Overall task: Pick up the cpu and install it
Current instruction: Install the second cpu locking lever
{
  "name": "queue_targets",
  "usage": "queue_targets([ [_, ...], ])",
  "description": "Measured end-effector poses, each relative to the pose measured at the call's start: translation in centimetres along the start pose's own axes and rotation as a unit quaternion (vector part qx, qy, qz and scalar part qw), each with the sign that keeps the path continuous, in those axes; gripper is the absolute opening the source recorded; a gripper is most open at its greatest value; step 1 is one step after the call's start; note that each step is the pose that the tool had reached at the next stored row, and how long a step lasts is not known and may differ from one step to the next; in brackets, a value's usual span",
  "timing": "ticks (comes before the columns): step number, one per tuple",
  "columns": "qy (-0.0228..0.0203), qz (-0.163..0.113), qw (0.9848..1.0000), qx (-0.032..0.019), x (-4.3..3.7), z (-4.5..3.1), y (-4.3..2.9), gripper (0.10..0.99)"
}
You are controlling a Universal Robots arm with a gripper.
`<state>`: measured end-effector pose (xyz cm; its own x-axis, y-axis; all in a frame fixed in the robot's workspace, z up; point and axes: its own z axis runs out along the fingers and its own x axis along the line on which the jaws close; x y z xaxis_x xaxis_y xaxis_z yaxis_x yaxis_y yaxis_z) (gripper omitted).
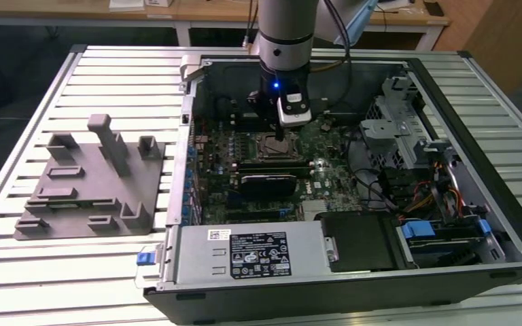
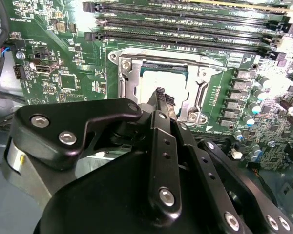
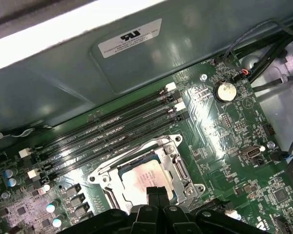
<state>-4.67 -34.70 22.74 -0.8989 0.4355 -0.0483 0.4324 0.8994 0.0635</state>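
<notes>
One cpu point(image 3: 145, 181) lies seated in the socket point(image 3: 178, 168). Gripper point(image 3: 156, 193), fingers pressed together and holding nothing, hangs just above it. Fixture point(image 1: 87, 180) at the case's nine o'clock.

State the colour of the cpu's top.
Pale silver-grey, clearest in the first wrist view: the cpu sits in the socket, under the gripper.

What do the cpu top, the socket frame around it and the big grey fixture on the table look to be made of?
The cpu top looks like pale brushed metal with a dull sheen. The socket frame looks like bright bare metal that glints. The fixture looks like matte grey plastic with no shine. The gripper sits with its tips together over the cpu.
</notes>
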Motion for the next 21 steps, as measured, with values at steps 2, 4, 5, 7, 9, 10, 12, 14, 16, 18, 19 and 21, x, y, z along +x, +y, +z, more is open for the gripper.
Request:
queue_targets([
  [2, -0.0003, 0.0, 1.0, 0.0008, -0.01, -0.16, 0.01, 0.106],
  [4, -0.0005, 0.0, 1.0, 0.0008, -0.01, -0.21, 0.02, 0.106],
  [5, -0.0005, 0.0, 1.0, 0.0008, -0.01, -0.21, 0.02, 0.106],
  [7, -0.0005, 0.0, 1.0, 0.0011, -0.03, -0.23, -0.05, 0.106],
  [9, -0.0005, 0.0, 1.0, 0.0011, -0.12, -0.23, -0.22, 0.106],
  [10, -0.0005, 0.0, 1.0, 0.0011, -0.19, -0.24, -0.35, 0.106],
  [12, -0.0005, 0.0, 1.0, 0.0011, -0.36, -0.25, -0.7, 0.106],
  [14, -0.0005, 0.0, 1.0, 0.001, -0.55, -0.26, -1.09, 0.106],
  [16, -0.0005, 0.0, 1.0, 0.0011, -0.74, -0.28, -1.5, 0.106],
  [18, -0.0005, 0.0, 1.0, 0.0011, -0.93, -0.29, -1.88, 0.106],
  [19, -0.0005, 0.0, 1.0, 0.001, -1.01, -0.3, -2.06, 0.106],
  [21, -0.0005, 0.0, 1.0, 0.0011, -1.18, -0.32, -2.41, 0.106],
])
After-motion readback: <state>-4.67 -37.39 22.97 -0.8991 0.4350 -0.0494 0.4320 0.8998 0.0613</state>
